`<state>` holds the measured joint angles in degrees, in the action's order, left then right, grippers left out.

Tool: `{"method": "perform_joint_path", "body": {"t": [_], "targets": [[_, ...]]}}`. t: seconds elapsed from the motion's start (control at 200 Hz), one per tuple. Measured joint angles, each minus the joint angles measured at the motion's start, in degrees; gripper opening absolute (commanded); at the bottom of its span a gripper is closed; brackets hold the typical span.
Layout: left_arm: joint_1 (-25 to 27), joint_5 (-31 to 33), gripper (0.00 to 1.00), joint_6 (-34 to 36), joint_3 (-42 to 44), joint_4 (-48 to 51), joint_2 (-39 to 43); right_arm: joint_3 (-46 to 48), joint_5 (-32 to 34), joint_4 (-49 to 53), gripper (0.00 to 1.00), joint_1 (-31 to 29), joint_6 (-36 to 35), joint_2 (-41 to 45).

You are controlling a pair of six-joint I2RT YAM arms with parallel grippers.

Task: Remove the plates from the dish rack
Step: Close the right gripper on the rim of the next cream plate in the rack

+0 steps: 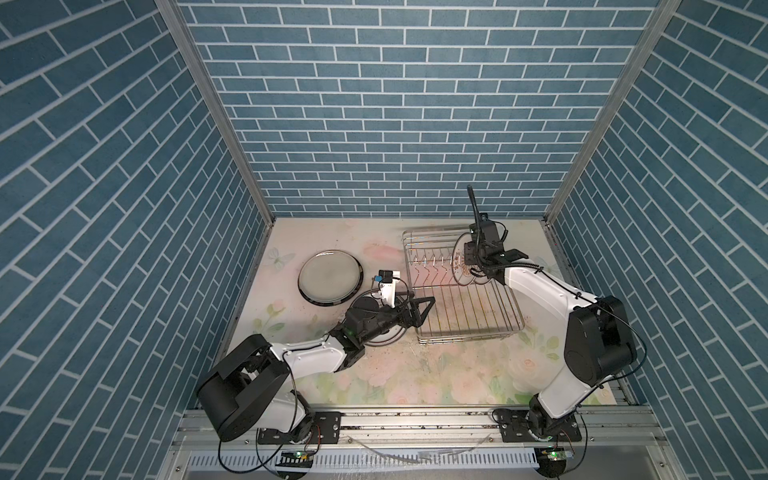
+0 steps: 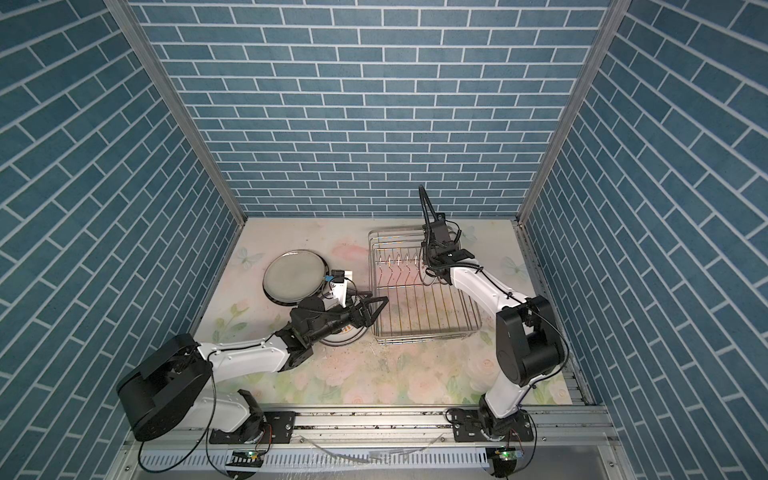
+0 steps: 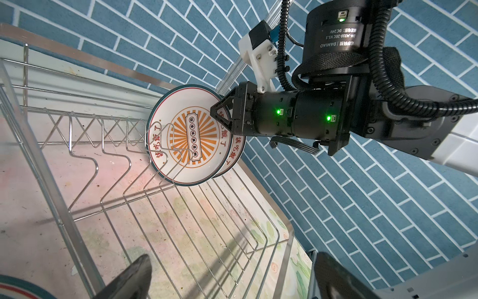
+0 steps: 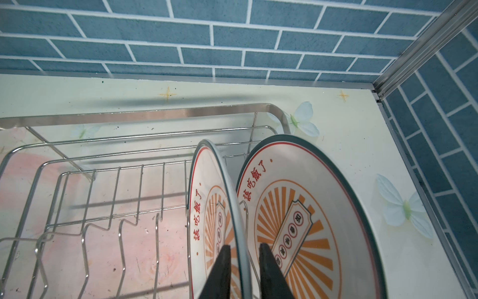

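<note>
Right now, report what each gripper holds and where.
Left gripper: open, nothing held. Right gripper straddles one plate at its upper rim; whether it grips cannot be told.

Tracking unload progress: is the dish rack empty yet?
No, two sunburst plates stand between the prongs of the dish rack.

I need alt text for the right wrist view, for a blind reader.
The right claw straddles the rim of an upright sunburst plate in the dish rack; a second plate stands beside it. Blue brick wall behind.
</note>
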<state>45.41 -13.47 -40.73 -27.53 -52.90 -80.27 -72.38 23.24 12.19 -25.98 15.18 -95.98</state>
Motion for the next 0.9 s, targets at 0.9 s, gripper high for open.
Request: {"method": "perform_joint_path", "body": {"t": [0.9], "targets": [[0.0, 2.51, 1.0, -0.02, 1.55, 1.2, 2.6, -0.24, 5.09, 0.07, 0.07, -2.14, -1.18, -0.57]]}}
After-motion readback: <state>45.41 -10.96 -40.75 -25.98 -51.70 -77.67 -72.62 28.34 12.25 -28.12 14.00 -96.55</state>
